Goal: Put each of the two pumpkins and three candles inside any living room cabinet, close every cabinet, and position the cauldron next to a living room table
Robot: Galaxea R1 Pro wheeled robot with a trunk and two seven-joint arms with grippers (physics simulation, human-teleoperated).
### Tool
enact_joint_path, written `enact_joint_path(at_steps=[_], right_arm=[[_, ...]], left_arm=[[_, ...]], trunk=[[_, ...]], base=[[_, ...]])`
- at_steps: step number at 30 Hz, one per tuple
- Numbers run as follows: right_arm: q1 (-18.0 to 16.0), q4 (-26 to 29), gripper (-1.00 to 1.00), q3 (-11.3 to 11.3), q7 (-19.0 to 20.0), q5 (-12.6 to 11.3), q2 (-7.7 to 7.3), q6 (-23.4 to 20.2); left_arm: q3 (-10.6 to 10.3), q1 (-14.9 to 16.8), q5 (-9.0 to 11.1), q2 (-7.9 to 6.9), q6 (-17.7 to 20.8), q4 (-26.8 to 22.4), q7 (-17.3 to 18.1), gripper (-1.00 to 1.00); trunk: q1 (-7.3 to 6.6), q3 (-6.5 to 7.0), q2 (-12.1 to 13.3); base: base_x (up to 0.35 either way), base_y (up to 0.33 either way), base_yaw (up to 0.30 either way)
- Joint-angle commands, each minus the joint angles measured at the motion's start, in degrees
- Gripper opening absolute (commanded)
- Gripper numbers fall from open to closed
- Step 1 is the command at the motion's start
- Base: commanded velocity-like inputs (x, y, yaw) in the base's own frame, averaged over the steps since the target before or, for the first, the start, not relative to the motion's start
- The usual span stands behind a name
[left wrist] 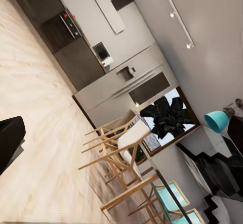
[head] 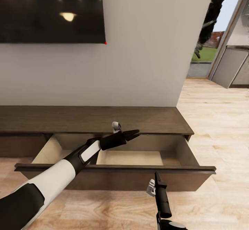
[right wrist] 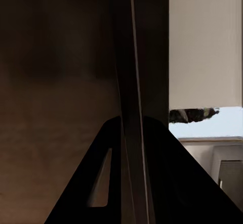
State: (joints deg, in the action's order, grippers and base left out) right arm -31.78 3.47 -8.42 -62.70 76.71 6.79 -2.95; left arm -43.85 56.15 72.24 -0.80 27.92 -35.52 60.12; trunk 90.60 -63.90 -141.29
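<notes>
Indoors, cabinet (head: 103,119) drawer open on pale wood floor (head: 214,119), both pincers' state unclear.

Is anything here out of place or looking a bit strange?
One thing: the cabinet along the wall has a wide drawer pulled right out over the floor. What shows of its pale inside looks bare. The left gripper is over the drawer, and the right gripper is at its front panel. Nothing looks spilled or broken.

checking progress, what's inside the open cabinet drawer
The open drawer of the cabinet shows a bare pale floor. The left arm covers part of it, and the front panel hides the near strip.
</notes>
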Motion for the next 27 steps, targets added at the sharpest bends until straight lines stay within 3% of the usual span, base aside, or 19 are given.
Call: enact_joint_path(at_steps=[1, 27], right_arm=[[0.05, -0.31, -1.00, -1.69, 0.19, 0.28, 0.01, 0.14], [0.05, -0.24, -1.00, -1.73, 0.22, 0.37, 0.07, 0.12]], left_arm=[[-0.01, 0.01, 0.01, 0.01, -0.02, 0.01, 0.00, 1.00], [-0.02, -0.08, 0.01, -0.10, -0.06, 0.01, 0.00, 1.00]], trunk=[[0.01, -0.01, 0.00], [0.01, -0.01, 0.00]], base=[[-0.236, 0.000, 0.000], [-0.041, 0.000, 0.000]])
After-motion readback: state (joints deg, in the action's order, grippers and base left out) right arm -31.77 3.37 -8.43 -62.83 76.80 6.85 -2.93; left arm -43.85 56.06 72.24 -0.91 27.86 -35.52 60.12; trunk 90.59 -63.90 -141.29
